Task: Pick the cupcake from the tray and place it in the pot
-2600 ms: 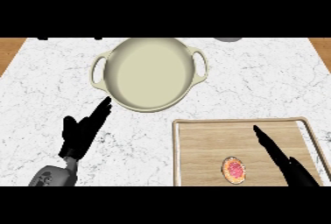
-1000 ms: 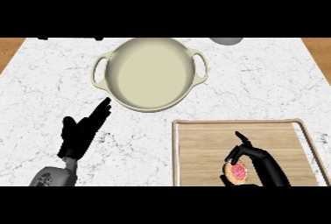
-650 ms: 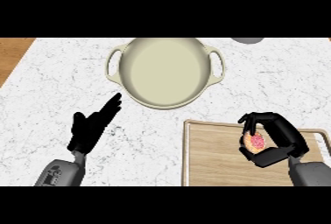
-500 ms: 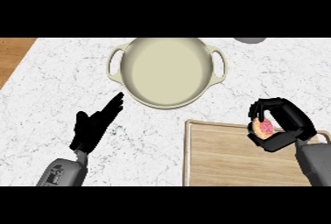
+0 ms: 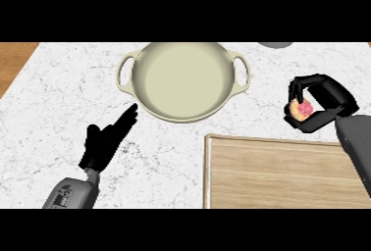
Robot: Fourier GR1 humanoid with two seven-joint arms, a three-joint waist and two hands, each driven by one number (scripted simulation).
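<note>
Right hand [image 5: 322, 103] sits at the view's right side, fingers and thumb curled round the cupcake [image 5: 300, 110]. The cupcake shows pink topping between the fingers and is held above the bench [image 5: 65, 98], clear of the tray [image 5: 279, 174].

The tray lies below and to the left of the right hand, its top edge just under the hand and its upper left corner near the pot's lower rim. Its wooden floor shows bare. The grey right forearm crosses the tray's right end.

The pot [image 5: 185, 81] stands to the left of the right hand, apart from it, with a strip of bare marble between its right handle and the fingers. It is cream, oval and open-topped, with a handle at each side.

Left hand [image 5: 105, 142] rests at the lower left, fingers straight and close together, tips pointing up toward the pot's lower left rim without touching it. Open marble lies to the left of this hand, out to the bench's brown edge at the upper left corner.

A grey round object [image 5: 275, 44] is cut off by the top edge, above the right hand.

No readable writing or labels on anything.
</note>
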